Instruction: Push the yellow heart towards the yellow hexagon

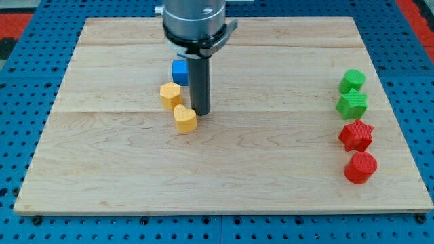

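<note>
The yellow heart (184, 118) sits on the counter (224, 183), a bit toward the view's left from the middle, and you can see it almost touches the yellow hexagon (170, 95), which is just above it and a little to the view's left. Look a bit higher and you find a blue cube (180, 72), just above the hexagon and partly behind the dark rod. Your rod comes down next, and my tip (200, 112) rests just beside the heart, on its right and a little toward the view's top. There are no fingers on this arm, only the rod. Far over on the view's right you see a line of four blocks going down: a green block (352, 81), a green star (352, 105), a red star (357, 135) and a red round block (360, 167).
</note>
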`<state>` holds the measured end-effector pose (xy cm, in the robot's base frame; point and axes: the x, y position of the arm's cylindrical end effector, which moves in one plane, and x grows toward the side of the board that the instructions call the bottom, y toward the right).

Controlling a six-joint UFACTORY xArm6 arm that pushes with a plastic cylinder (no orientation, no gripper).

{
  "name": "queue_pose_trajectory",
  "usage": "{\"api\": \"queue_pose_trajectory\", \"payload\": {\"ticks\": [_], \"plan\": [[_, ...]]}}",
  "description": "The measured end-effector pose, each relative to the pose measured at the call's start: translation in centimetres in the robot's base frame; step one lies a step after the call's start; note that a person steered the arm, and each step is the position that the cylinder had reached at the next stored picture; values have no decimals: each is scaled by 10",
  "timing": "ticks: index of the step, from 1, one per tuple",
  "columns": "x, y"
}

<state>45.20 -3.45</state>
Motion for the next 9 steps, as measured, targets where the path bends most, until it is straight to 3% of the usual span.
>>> {"api": "queue_pose_trajectory", "payload": {"ticks": [1,2,4,5,6,8,9], "plan": [[24,-21],[26,-90],[95,-89],[110,-154],[84,-182],[16,3],[16,38]]}}
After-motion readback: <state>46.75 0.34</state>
